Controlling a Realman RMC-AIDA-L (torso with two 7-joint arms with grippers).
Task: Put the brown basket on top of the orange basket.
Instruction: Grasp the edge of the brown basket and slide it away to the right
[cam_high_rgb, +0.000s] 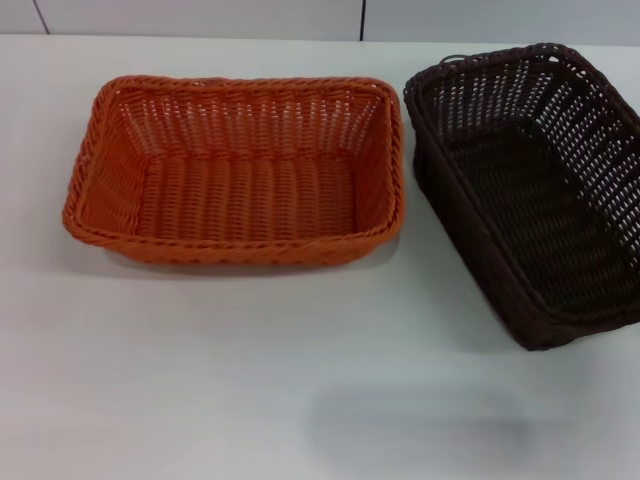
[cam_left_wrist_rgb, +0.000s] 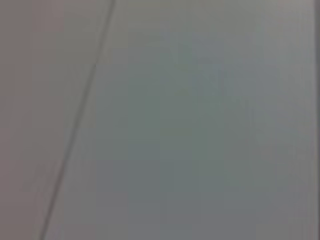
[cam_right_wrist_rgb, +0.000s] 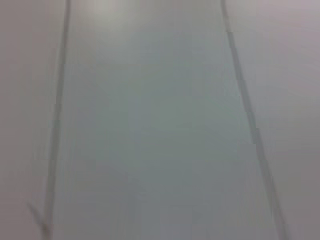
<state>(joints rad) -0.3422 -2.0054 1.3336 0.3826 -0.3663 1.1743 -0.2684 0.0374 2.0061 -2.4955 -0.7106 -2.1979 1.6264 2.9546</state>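
White bench (cam_high_rgb: 250, 380) with the orange basket (cam_high_rgb: 240, 175) left and the brown basket (cam_high_rgb: 535, 190) just beside it, right, partly cropped; neither arm in view, both jaws open; a one-sided rim grasp risks tilting or a skewed stack.

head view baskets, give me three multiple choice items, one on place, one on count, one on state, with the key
1. Where does the brown basket sit relative to the orange basket?
A. on the robot's right of it
B. inside it
C. on the robot's left of it

2. How many baskets stand on the white table?
A. one
B. two
C. three

3. What is the state of the orange basket?
A. upside down
B. filled with fruit
C. upright and empty

Key: 1 A, the brown one lies at the right of the head view, beside the orange one. 2 B, one orange, one brown. 3 C, its bare woven floor shows.
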